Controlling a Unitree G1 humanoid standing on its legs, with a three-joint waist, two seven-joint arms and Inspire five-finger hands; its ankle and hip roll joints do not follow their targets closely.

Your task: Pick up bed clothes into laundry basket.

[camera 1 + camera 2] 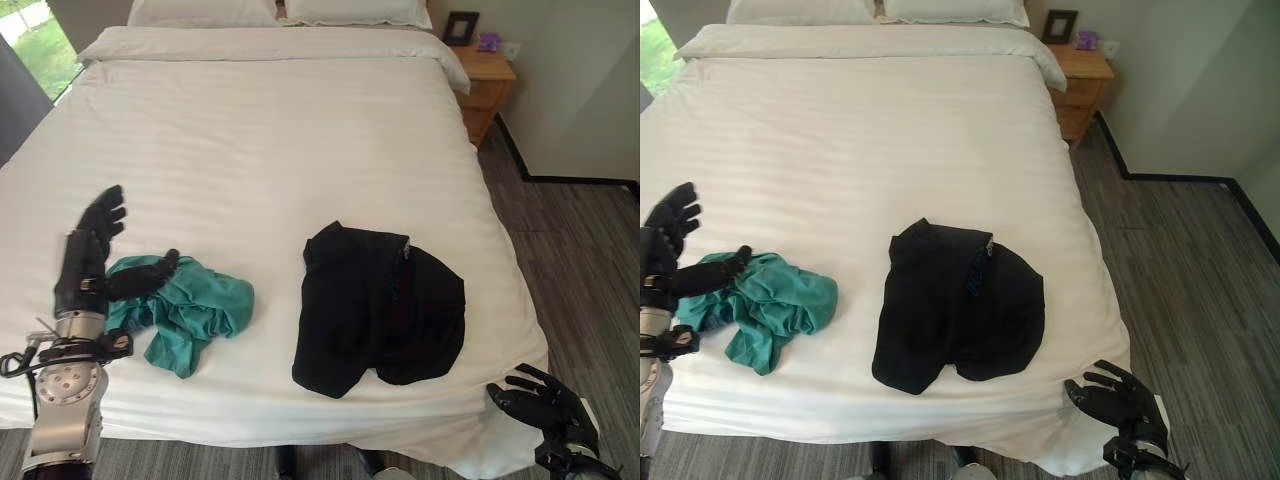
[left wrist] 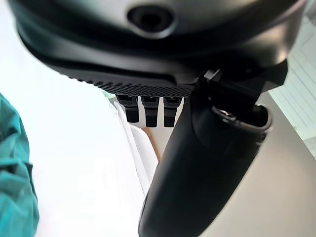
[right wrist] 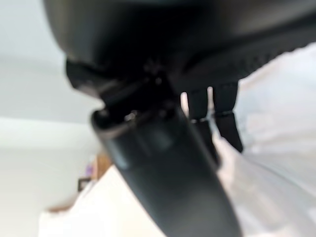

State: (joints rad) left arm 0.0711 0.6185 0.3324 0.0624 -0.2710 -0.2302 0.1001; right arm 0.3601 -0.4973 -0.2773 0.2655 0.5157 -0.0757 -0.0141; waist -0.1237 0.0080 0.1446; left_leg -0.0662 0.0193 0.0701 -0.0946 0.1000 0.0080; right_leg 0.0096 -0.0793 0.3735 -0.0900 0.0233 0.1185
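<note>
A crumpled teal garment (image 1: 185, 305) lies near the front left of the white bed (image 1: 270, 140). A black garment (image 1: 380, 305) lies spread to its right, near the front edge. My left hand (image 1: 90, 255) is raised over the bed just left of the teal garment, fingers straight and open, with its thumb (image 1: 150, 270) above the cloth's near edge. The teal cloth (image 2: 15, 173) shows beside that hand in the left wrist view. My right hand (image 1: 545, 405) hangs open off the bed's front right corner, below the black garment, holding nothing.
Two pillows (image 1: 280, 10) lie at the head of the bed. A wooden nightstand (image 1: 485, 80) with a dark frame (image 1: 460, 27) stands at the back right against the wall. Grey plank floor (image 1: 580, 260) runs along the bed's right side.
</note>
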